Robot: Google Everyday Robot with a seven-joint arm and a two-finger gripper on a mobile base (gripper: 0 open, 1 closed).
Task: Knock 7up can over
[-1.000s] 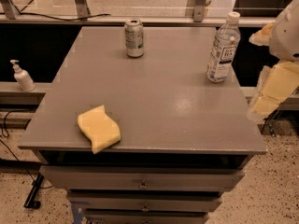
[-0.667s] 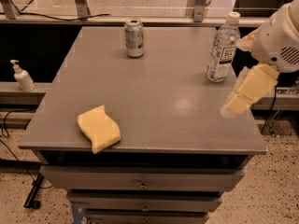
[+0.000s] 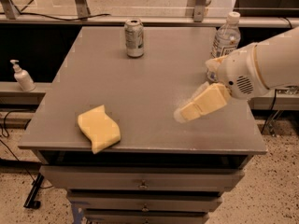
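7up can (image 3: 134, 38): it stands upright near the far edge of the table (image 3: 140, 87), a little toward the view's left, with nothing touching it.
Gripper (image 3: 184, 113): it hangs low over the tabletop, well apart from the can, nearer the camera and off to the can's right in the view, and its cream tip slants down toward the front.
Gripper opening: it is spread, not pressed together.
Arm (image 3: 266, 66): the white wrist housing reaches in from the side of the table away from the can.
What has changed: a second ago the gripper was out by the table's right edge. It has since swept in over the top and toward the can's side, while the can has kept its place and stayed upright.
Water bottle (image 3: 225, 38): it is nearer the camera than the can and well to its right, with its lower part now hidden behind the wrist.
Sponge (image 3: 98, 128): it lies at the front edge, well apart from the can and slightly to its left.
Soap dispenser (image 3: 22, 76): it sits off the table on a lower ledge, far to the can's left.
Meaning for the task: the approach looks under way but no knock has been made. The likely remaining move is to travel away from the camera and leftward to the can, then push it sideways, keeping clear of the bottle.
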